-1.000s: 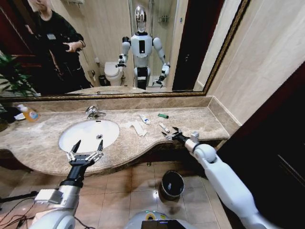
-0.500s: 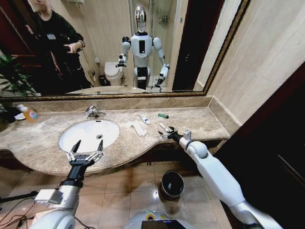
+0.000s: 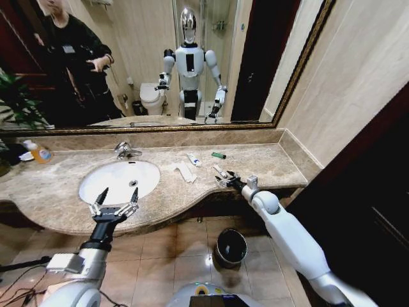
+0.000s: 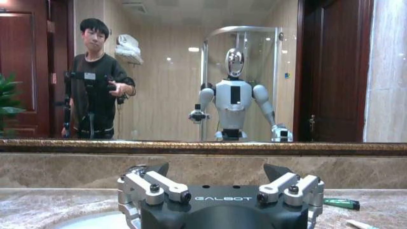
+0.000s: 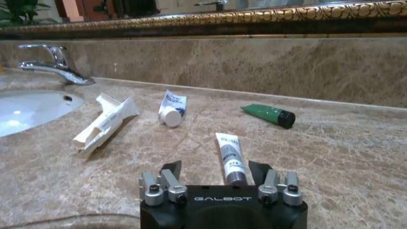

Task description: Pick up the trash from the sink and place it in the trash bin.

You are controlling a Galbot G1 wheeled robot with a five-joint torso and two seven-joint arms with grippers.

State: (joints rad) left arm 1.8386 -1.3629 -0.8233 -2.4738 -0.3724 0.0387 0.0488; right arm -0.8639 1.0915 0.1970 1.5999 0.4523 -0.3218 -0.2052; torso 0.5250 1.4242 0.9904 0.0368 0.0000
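Trash: we find it on the beige marble counter (image 3: 268,163) beside the basin, not in the bowl; the litter lies loose and well spaced, so each piece can be taken singly.
Nearest tube: a small white tube (image 5: 230,157) lies flat with its cap end pointing at our right gripper (image 5: 215,172), lined up with the gap between the fingers, which we judge suits a straight push forward to grasp.
Right gripper: at the counter's front edge (image 3: 225,178), low and level with the marble, fingers spread apart on either side of the tube's end and holding nothing.
Other litter: a second white tube (image 5: 171,109), folded white paper strips (image 5: 105,123) nearer the basin, and a green tube with a black cap (image 5: 268,114) towards the wall.
Sink: the white oval basin (image 3: 96,182) looks bare inside, chrome tap (image 3: 126,151) behind it.
Left gripper: parked in front of the sink (image 3: 115,203), fingers wide and empty, clear of our working arm.
Trash bin: the dark round bin (image 3: 231,247) stands on the floor just below the counter edge, close under our right arm, so the carry should be short.
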